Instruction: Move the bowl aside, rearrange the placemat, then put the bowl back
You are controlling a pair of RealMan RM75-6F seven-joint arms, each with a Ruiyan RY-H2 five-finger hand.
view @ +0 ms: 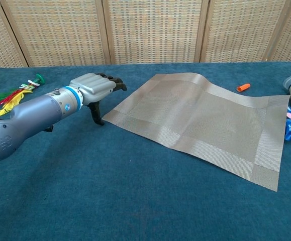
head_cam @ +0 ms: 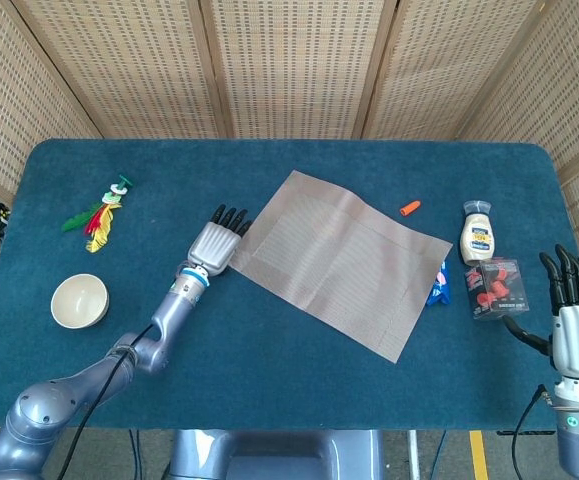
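Fingers (head_cam: 232, 216) of left hand (head_cam: 218, 241) beside placemat (head_cam: 341, 258).

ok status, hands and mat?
Left hand open at placemat corner, not gripping. Right hand open, idle. Bowl set aside left. Nothing blocking.

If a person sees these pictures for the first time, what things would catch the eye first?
First, the grey placemat, lying askew in the middle of the blue table. Next, the left hand at the mat's left corner, fingers pointing toward it. The bowl sits alone near the table's left edge, and the right hand waits at the far right, fingers up, holding nothing.
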